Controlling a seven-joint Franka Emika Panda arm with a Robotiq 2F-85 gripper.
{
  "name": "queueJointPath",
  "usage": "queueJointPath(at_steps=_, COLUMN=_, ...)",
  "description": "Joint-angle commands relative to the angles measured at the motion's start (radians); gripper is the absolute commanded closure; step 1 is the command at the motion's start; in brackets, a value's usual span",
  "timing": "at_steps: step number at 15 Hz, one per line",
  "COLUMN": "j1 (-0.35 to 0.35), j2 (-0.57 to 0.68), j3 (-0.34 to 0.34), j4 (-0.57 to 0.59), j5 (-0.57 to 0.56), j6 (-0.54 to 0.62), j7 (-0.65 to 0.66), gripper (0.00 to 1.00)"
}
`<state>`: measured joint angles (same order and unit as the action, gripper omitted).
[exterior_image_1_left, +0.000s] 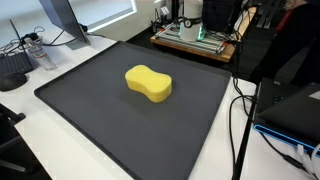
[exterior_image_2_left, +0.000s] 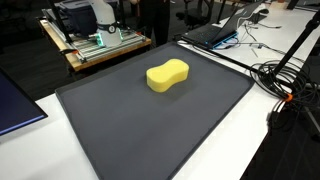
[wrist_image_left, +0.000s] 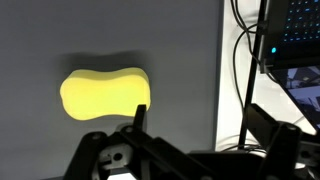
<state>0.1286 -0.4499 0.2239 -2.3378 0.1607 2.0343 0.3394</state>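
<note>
Wrist view shows released end effector near yellow sponge, cables beside mat.

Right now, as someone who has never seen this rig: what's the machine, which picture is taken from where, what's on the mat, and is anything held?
The machine is a single robot arm ending in a two-fingered gripper. Two pictures come from cameras standing outside the robot; the lower part of the arm shows in both. The third comes from a camera on the wrist, looking down past the dark fingers at the bottom of that picture. On the dark grey mat lies one yellow sponge, peanut-shaped and visible in all three pictures. Cables run beside the mat. The gripper is open, clear of the sponge, and holds nothing.
</note>
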Motion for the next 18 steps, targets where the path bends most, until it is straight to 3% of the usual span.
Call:
queueJointPath(at_steps=1, j1=-0.02, j2=0.096, j3=0.036, j4=0.114, j5=-0.095, j6=-0.072, j7=0.045, gripper=0.0)
queueJointPath(at_steps=10, j1=0.009, j2=0.382, j3=0.079, j4=0.398, j5=-0.303, j6=-0.269, j7=0.143, gripper=0.0)
queueJointPath(at_steps=14, j1=0.062, j2=0.537, j3=0.084, j4=0.543, j5=-0.412, j6=-0.313, j7=0.217, gripper=0.0)
queueJointPath(at_steps=18, j1=0.139, j2=0.723, j3=0.052, j4=0.734, j5=-0.508, j6=-0.435, j7=0.271, gripper=0.0)
